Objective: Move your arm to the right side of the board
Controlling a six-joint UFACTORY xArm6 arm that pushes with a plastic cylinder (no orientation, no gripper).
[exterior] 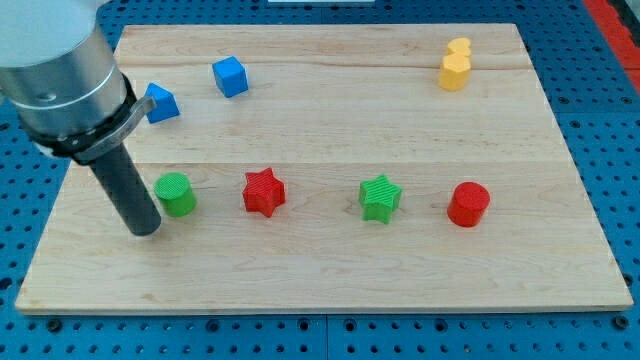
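Camera view shows my tip (pixel 146 230) resting low on the view's left of the board (pixel 330 285), just beside the green cylinder (pixel 176 194), which sits to its right. The board lies on a blue perforated bench (pixel 600 60).

The goal is the board's right side, well apart from where I stand now. A straight sweep rightward looks risky: the green cylinder is first in the way, then the red star (pixel 264 191), the green star (pixel 380 197) and the red cylinder (pixel 468 204) stand roughly in one row. Dragging through would scatter them. Passing along the view's bottom strip, below that row, seems safer.

Further up lie a blue triangular block (pixel 160 102), a blue cube (pixel 230 76) and a yellow block (pixel 455 66).

No pincer exists here; the rod holds nothing, and whether it touches the green cylinder I cannot tell.
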